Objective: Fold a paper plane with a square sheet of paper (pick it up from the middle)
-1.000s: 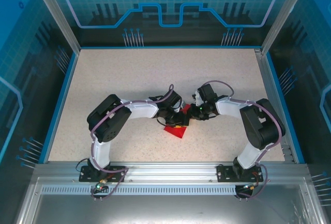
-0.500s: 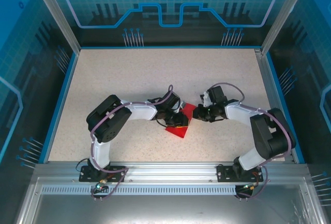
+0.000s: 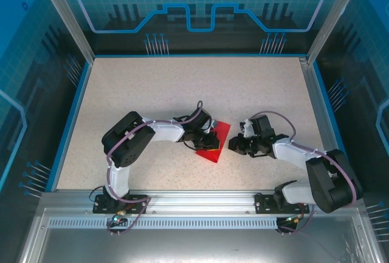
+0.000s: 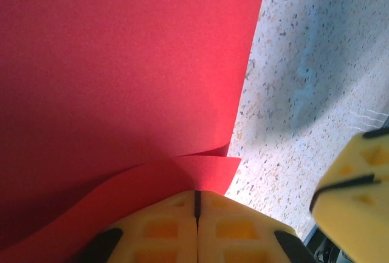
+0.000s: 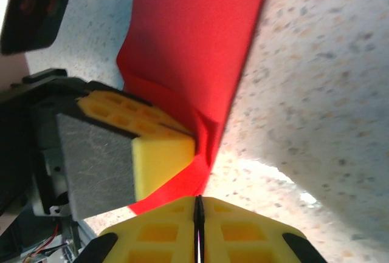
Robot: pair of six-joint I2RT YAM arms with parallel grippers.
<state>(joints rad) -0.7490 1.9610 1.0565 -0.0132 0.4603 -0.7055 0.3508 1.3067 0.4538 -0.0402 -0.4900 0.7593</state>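
Observation:
The square sheet of paper (image 3: 221, 133) is bright red and lies at the middle of the table, partly under my left gripper (image 3: 209, 141). In the left wrist view my left gripper (image 4: 196, 191) is shut, and a curled flap of the paper (image 4: 121, 62) comes out from between its tips. The right wrist view shows those yellow left fingers (image 5: 161, 147) clamped on a creased edge of the paper (image 5: 194, 44). My right gripper (image 3: 233, 144) sits just right of the sheet, apart from it. Its jaws (image 5: 197, 199) are pressed together with nothing between them.
A speckled beige tabletop (image 3: 152, 93) lies inside blue side rails and a metal frame (image 3: 194, 202). The tip of a right finger (image 4: 358, 184) shows at the lower right of the left wrist view.
My right arm has pulled back to the right and toward the near edge, off the paper. The left gripper has closed on the paper's lifted flap.

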